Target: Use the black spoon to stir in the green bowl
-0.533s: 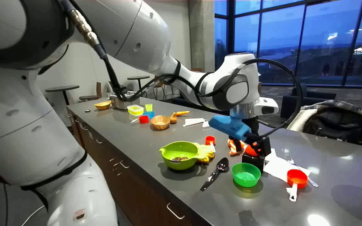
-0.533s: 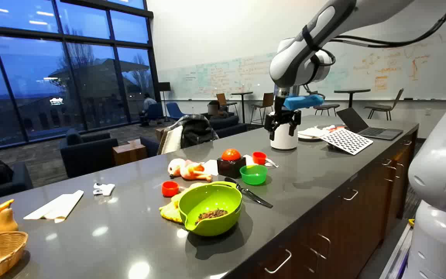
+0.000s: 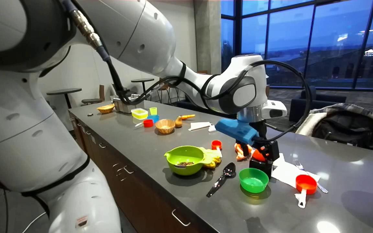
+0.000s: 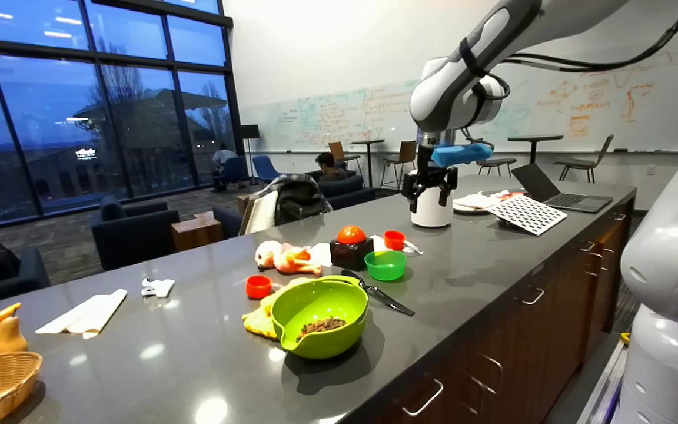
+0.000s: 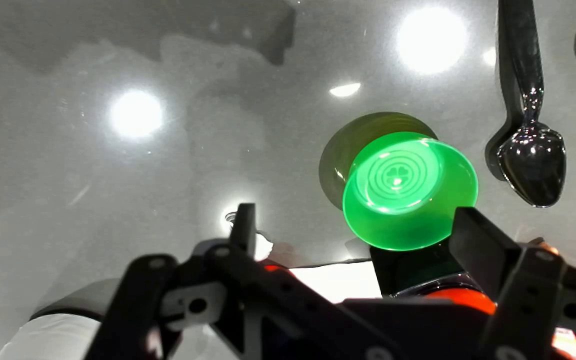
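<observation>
Lime in colour, the green bowl (image 3: 186, 154) stands on the grey counter (image 3: 147, 142) with brown bits (image 3: 185, 163) inside. In an exterior view the black spoon (image 3: 220, 182) lies apart at the bowl's four o'clock, head pointing to one. In the wrist view the gripper (image 5: 358, 230) is spread wide, gripping nothing, with the spoon at its two o'clock.

- green bowl (image 4: 328, 302): wide, lime yellow-green, with a pouring lip at the rim
- standing upright on the dark gray counter (image 4: 186, 330), with some brown bits (image 4: 321, 327) in the bottom
- black spoon (image 5: 532, 106): all glossy black, with a long thin handle
- lying on the counter just beside the green bowl, apart from it
- turned with the handle toward the counter's edge; in an exterior view, partly hidden behind the bowl's rim at the head
</observation>
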Controlling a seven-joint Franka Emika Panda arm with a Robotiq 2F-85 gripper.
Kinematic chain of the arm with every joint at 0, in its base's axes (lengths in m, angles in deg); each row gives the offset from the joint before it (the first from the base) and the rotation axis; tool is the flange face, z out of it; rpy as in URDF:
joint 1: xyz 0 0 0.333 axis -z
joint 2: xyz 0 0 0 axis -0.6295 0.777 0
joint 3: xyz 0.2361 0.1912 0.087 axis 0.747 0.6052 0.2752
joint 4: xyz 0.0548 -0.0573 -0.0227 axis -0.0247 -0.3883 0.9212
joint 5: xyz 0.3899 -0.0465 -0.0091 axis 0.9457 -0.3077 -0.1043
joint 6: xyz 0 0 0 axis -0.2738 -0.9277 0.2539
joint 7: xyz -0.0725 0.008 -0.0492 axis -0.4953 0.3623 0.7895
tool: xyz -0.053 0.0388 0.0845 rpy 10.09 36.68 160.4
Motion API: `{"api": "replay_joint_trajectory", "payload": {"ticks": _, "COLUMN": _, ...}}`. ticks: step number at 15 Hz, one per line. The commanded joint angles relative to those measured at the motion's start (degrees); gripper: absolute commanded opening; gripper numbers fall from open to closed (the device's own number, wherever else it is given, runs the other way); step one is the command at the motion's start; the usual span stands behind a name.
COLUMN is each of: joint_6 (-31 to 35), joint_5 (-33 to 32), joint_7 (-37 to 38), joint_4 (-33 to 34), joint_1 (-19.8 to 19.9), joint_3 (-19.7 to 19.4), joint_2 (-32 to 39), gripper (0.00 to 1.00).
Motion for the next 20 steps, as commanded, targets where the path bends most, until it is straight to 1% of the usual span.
{"api": "replay_joint_trajectory", "payload": {"ticks": 1, "joint_6": -0.1, "joint_5": 0.0, "joint_7": 0.0, "joint_4": 0.1, "joint_1": 0.0, "joint_3": 0.0, "joint_2": 0.0, "gripper": 1.0}}
{"api": "replay_joint_trajectory", "payload": {"ticks": 8, "joint_6": -0.1, "joint_5": 0.0, "joint_7": 0.0, "joint_4": 0.1, "joint_1": 0.0, "joint_3": 0.0, "joint_2": 0.0, "gripper": 1.0}}
{"api": "replay_joint_trajectory", "payload": {"ticks": 11, "joint_6": 1.0, "joint_5": -0.8, "joint_7": 0.4, "joint_4": 0.8, "joint_1": -1.0, "joint_3": 1.5, "joint_2": 1.8, "gripper": 1.0}}
{"api": "replay_joint_trajectory", "payload": {"ticks": 16, "joint_6": 4.4, "joint_5": 0.3, "joint_7": 1.3, "joint_4": 1.8, "joint_1": -5.0, "joint_3": 5.1, "joint_2": 8.0, "gripper": 1.0}}
{"api": "replay_joint_trajectory", "payload": {"ticks": 20, "joint_6": 7.1, "joint_5": 1.7, "joint_7": 3.7, "joint_4": 2.0, "joint_1": -7.1, "joint_3": 6.5, "joint_2": 13.3, "gripper": 1.0}}
